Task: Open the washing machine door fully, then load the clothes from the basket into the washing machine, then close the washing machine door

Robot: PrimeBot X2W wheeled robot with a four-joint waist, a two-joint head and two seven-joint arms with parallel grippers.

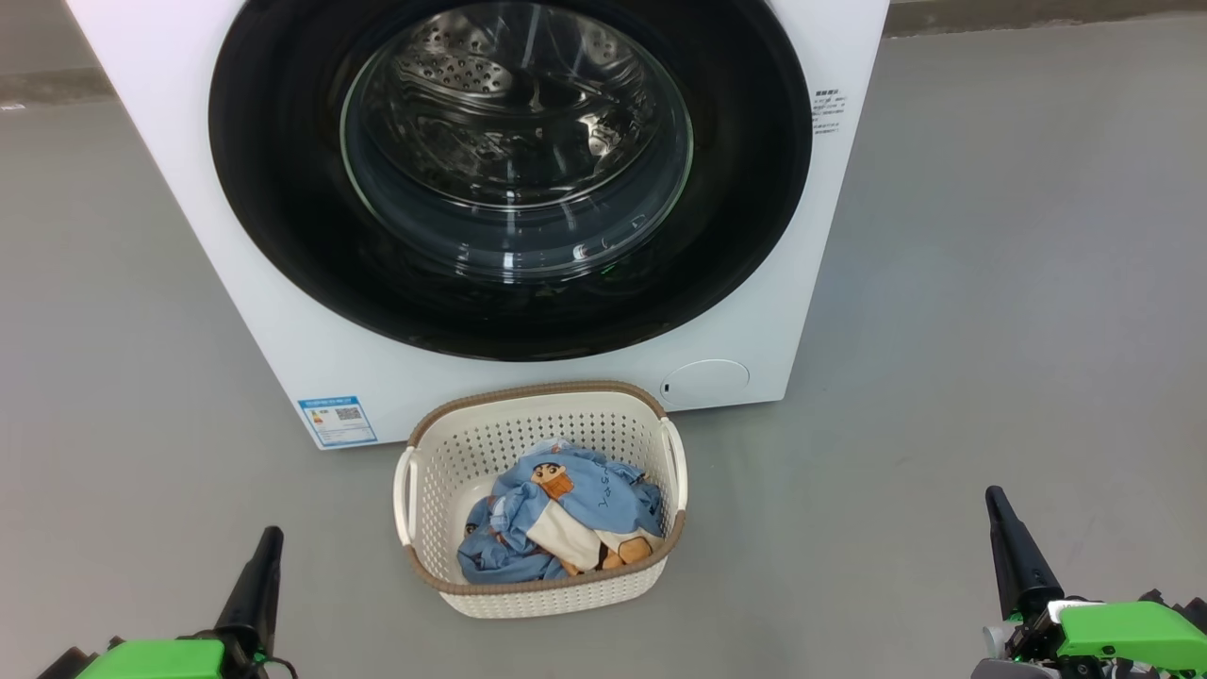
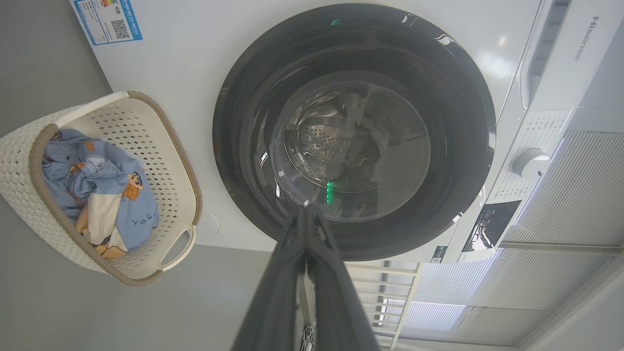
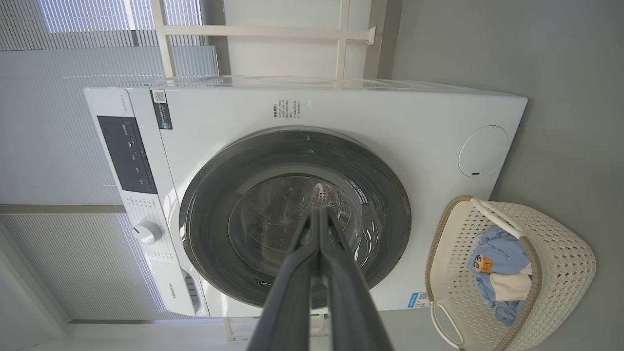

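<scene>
The basket (image 1: 537,389) stands on the floor (image 1: 990,330) between and ahead of both grippers, holding crumpled blue cartoon-print clothes (image 1: 566,514). Behind it the glossy black washing machine door (image 1: 509,170) is closed. The left gripper (image 1: 272,538) and right gripper (image 1: 995,500) are pressed together, empty, touching nothing.
</scene>
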